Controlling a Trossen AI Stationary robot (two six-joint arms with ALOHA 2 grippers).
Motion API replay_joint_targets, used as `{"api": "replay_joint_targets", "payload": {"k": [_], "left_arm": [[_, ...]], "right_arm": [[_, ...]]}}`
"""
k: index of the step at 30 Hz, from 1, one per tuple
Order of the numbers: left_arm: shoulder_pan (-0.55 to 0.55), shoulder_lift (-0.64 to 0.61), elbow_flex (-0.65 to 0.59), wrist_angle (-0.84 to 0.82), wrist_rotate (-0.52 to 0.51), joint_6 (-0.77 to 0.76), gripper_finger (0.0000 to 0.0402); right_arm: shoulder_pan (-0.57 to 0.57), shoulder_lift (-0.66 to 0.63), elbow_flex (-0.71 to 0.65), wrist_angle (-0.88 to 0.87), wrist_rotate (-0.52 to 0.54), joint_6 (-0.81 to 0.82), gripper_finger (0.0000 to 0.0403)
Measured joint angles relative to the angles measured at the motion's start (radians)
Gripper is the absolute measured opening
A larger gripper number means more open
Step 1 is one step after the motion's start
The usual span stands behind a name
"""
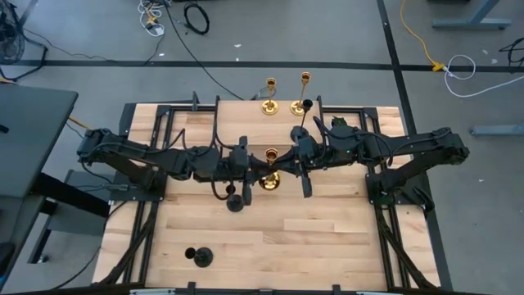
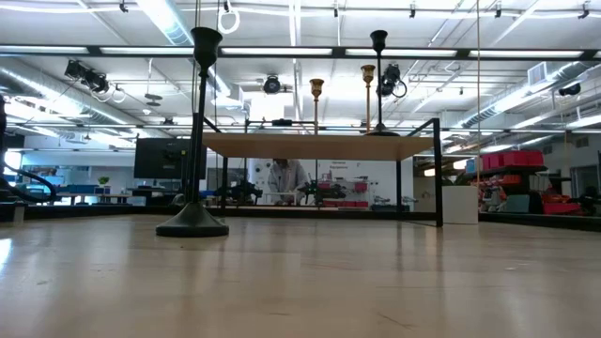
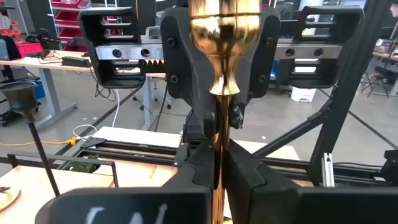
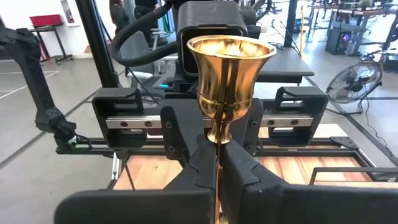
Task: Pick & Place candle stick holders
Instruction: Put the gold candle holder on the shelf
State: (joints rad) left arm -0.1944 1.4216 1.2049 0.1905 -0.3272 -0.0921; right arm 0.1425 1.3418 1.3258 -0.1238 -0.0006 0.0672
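High view: both arms meet at table centre over one gold holder (image 1: pixel 270 179), base well above the wood. Left gripper (image 1: pixel 255 166) and right gripper (image 1: pixel 288 166) face each other across its stem; looks like a handover or shared hold, so the piece stays upright. Two more gold holders (image 1: pixel 269 105) stand w/ a black holder (image 1: pixel 301 109) by the far edge. Another black one (image 1: pixel 235 199) sits just beside the left gripper, a third black (image 1: pixel 199 256) near the front edge, well apart. Table (image 1: pixel 327 238) front half offers most room to move.

Low view: near black holder (image 2: pixel 195 141) upright; three others far off in a row. Neither gripper shows.

Left wrist view: gold stem (image 3: pixel 218 155) runs between the dark fingers (image 3: pixel 249 177), which are pressed onto it. The other gripper's body sits right behind the cup, very tight clearance.

Right wrist view: same holder, cup (image 4: pixel 231 74) above the fingers (image 4: pixel 245 171), also clamped on the stem. Judgement: one must let go before either pulls back.
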Motion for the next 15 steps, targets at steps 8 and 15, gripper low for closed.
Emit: {"api": "replay_joint_targets", "payload": {"k": [8,15], "left_arm": [[0.000,0.000,0.000,-0.003,-0.007,0.014,0.0014],[0.000,0.000,0.000,-0.010,-0.011,0.015,0.0014]], "right_arm": [[0.000,0.000,0.000,-0.008,-0.002,-0.035,0.0011],[0.000,-0.001,0.000,-0.022,-0.040,-0.059,0.0077]]}}
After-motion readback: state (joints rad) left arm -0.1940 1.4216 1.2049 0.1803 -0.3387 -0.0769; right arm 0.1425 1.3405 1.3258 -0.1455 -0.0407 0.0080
